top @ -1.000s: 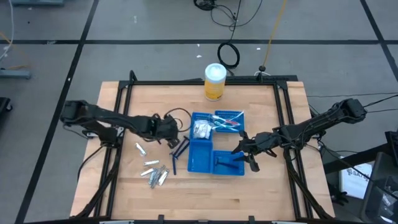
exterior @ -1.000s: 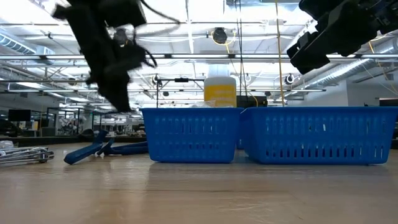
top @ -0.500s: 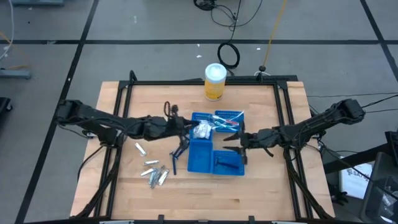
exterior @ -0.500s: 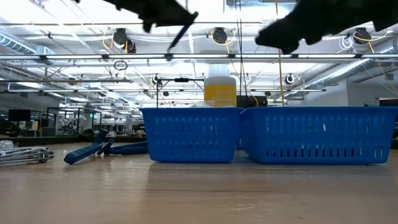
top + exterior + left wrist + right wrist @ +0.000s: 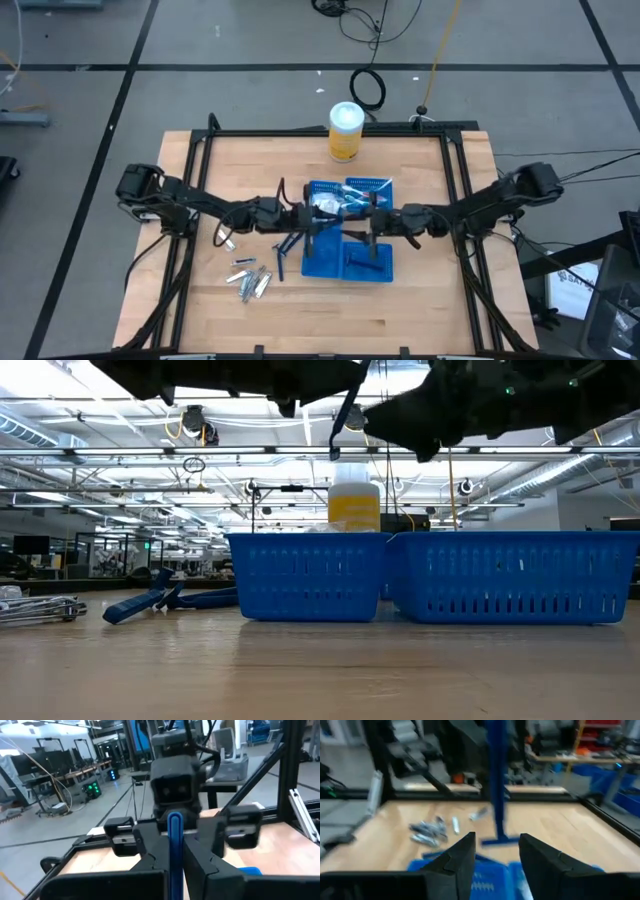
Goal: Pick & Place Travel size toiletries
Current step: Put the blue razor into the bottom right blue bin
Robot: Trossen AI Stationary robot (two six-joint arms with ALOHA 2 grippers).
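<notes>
Blue plastic razor-like stick (image 5: pixel 175 851) sat clamped upright in my left gripper (image 5: pixel 306 217), above the middle of the blue mesh tray set (image 5: pixel 322 262). Its long axis ran vertical, head end down toward the tray in the right wrist view. My right gripper (image 5: pixel 495 854) faced it, fingers parted, just beside the stick; the right is placed to receive it.
</notes>
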